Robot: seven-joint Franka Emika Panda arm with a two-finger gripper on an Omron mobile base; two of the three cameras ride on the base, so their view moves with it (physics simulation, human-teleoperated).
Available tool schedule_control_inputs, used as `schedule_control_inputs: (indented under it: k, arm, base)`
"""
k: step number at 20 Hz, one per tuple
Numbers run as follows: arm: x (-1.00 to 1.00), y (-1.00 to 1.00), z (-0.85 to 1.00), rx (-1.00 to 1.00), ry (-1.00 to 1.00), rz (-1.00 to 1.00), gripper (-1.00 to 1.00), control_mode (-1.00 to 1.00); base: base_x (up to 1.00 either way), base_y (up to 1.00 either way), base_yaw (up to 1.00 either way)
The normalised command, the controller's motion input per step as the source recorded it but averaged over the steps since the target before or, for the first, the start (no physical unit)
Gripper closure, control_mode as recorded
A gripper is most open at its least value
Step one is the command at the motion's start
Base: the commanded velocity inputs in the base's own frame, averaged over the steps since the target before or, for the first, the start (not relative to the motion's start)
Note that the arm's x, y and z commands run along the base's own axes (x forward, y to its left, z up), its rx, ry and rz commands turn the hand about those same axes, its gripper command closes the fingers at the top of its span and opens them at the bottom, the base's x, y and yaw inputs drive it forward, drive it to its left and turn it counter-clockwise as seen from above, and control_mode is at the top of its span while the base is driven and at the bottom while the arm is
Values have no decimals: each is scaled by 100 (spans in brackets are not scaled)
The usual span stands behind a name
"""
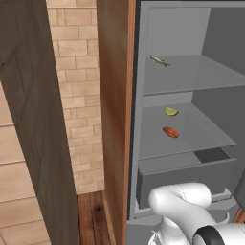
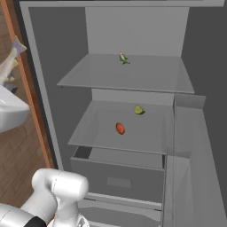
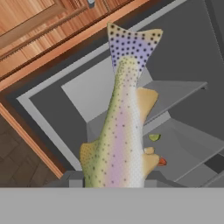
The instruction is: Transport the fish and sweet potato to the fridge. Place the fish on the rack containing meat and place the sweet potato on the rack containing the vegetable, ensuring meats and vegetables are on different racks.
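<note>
My gripper [image 3: 113,181] is shut on the fish [image 3: 120,127], a pale speckled body that rises from between the fingertips with its tail up. The same fish [image 2: 10,60] pokes up at the left edge of the right base view, outside the fridge [image 2: 57,40]. The fridge stands open. On its upper rack [image 1: 201,76] lies the meat [image 1: 159,60], a thin olive strip. The lower shelf [image 1: 206,136] carries the yellow-green vegetable [image 1: 171,111] and, just in front of it, the reddish-orange sweet potato [image 1: 171,132]. The hand view also shows vegetable [image 3: 154,137] and sweet potato [image 3: 162,162].
A box drawer [image 1: 186,179] sits under the shelves. The fridge door's bins [image 2: 190,155] stand close on the right. A wooden cabinet side [image 1: 115,95] flanks the fridge on the left, with a brick wall [image 1: 76,72] and a dark wood panel [image 1: 33,119] beyond.
</note>
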Motion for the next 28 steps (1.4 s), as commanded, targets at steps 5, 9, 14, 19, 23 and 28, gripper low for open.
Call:
schedule_control_inputs:
  k: [5, 9, 14, 19, 23, 28]
  arm:
    - [14, -21, -21, -1, -4, 6, 100, -100]
    - [52, -23, -61, -3, -1, 9, 100, -100]
    - [81, -16, -49, 0, 0, 5, 100, -100]
    - [86, -32, -16, 0, 0, 3, 100, -100]
    - [94, -26, -12, 0, 4, 3, 100, -100]
    - [95, -11, -7, 1, 22, 3, 100, -100]
  base:
    - [3, -1, 0]
    - [0, 0, 0]
    - [0, 0, 0]
    - [0, 0, 0]
    - [0, 0, 0]
    - [0, 0, 0]
